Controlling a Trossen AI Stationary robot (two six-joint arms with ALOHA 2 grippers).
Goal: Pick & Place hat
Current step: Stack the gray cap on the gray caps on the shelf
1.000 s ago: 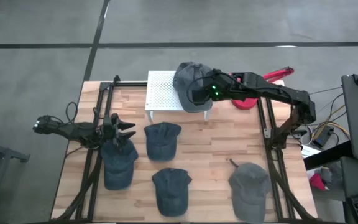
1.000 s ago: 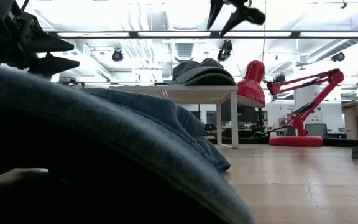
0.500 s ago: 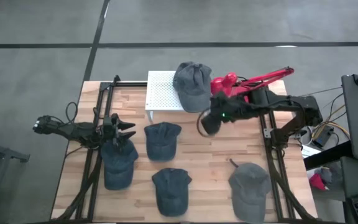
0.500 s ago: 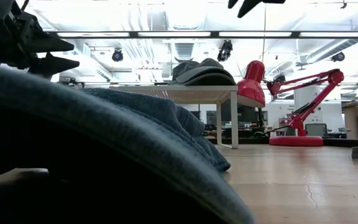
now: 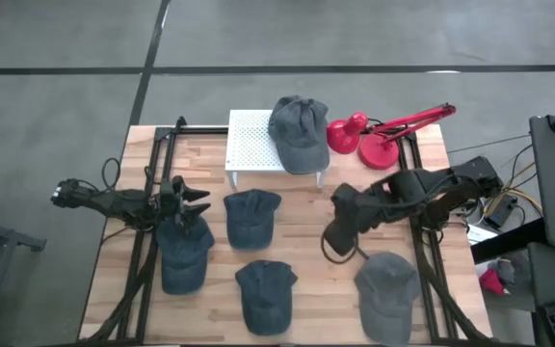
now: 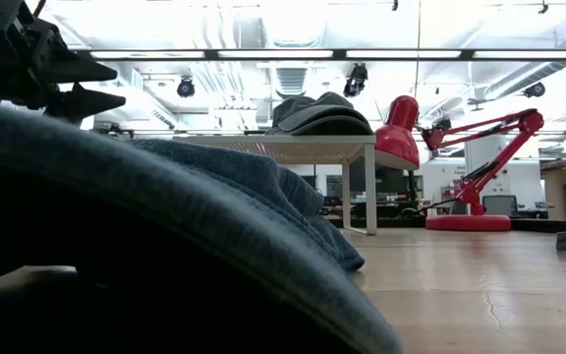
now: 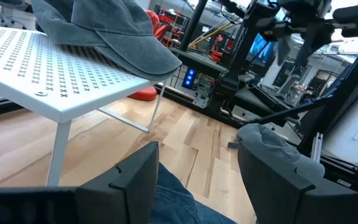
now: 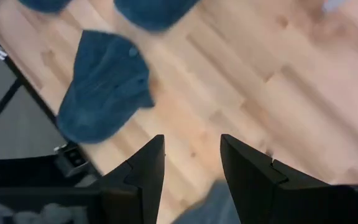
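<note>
A soft grey fabric cap with a curved brim rests on the far white perforated metal stand, while the right gripper hangs empty, fingers apart, above bare planked wood, and the left gripper, fingers spread, hovers over a blue denim cap.

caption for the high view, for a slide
Grey cap rests on the white perforated stand; empty right gripper hangs above the table near another grey cap.
</note>
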